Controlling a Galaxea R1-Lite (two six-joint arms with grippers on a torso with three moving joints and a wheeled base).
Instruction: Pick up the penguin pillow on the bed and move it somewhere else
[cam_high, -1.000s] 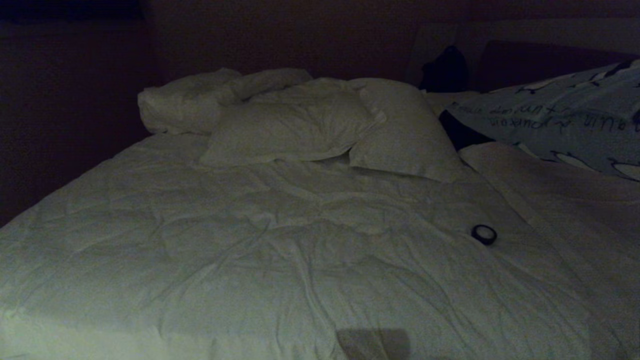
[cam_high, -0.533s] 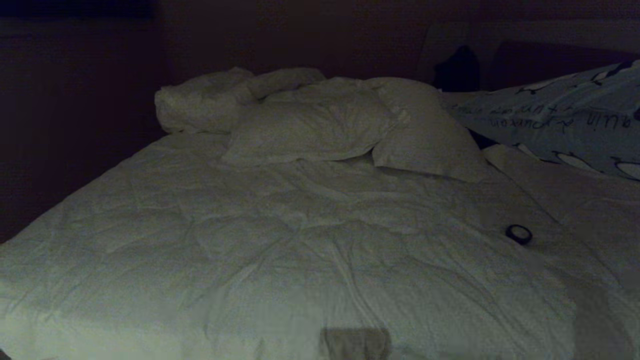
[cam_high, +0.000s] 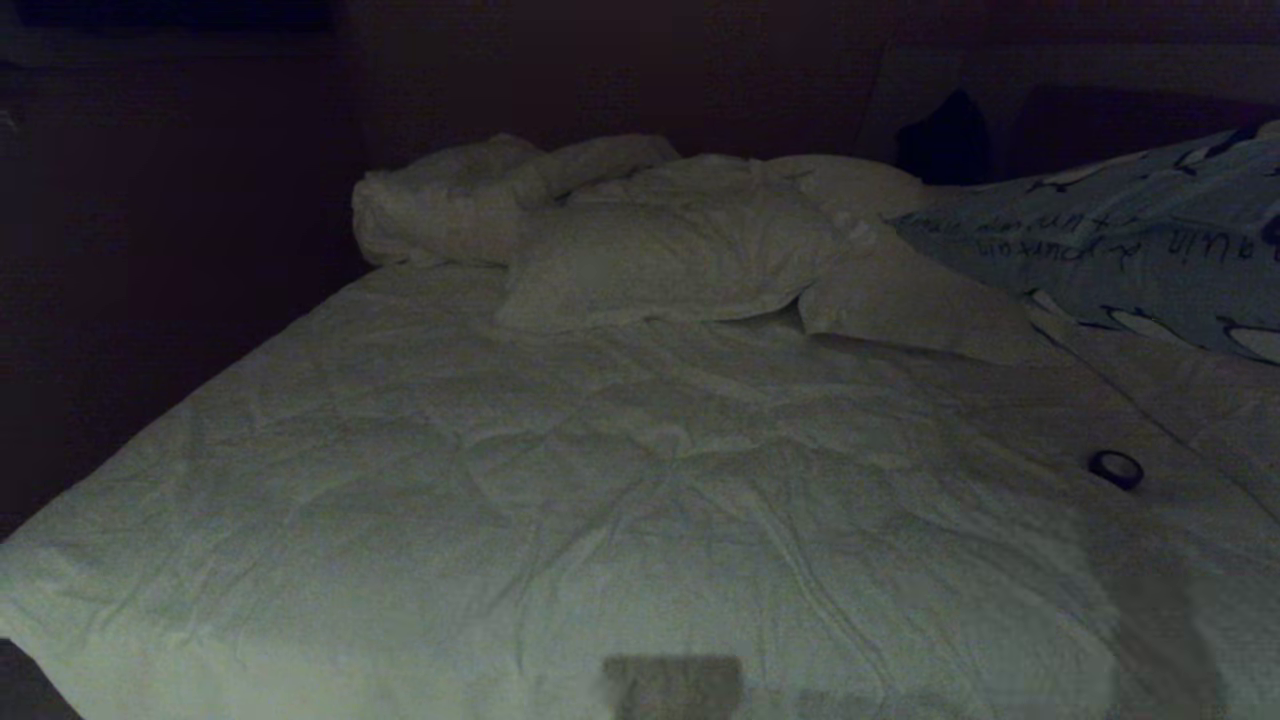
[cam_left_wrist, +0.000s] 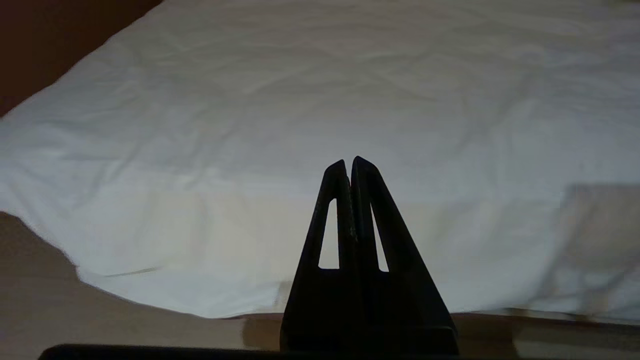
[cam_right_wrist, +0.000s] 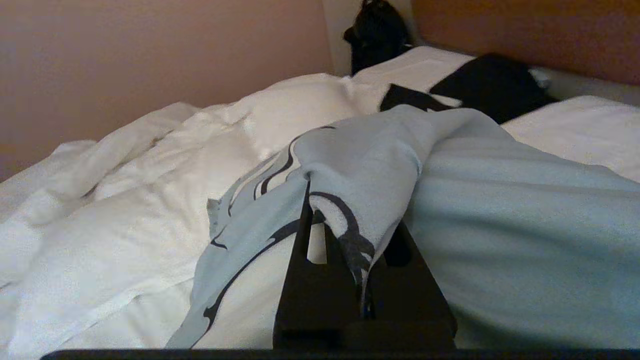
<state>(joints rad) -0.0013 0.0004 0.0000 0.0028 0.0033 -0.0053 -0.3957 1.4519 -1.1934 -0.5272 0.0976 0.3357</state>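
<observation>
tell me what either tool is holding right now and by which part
The right tool is shut on the penguin pillow, pinching a fold of its fabric near the edge. The left tool is shut and holds nothing.

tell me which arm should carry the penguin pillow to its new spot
The right. The right gripper is shut on the penguin pillow, its fabric draped over the fingers. The left gripper is shut and empty, over the bed edge.

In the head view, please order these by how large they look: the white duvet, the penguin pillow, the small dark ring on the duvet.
1. White duvet, the largest.
2. Penguin pillow; the picture's right edge cuts it off, so its full size is unsure.
3. Small dark ring, the smallest.
</observation>
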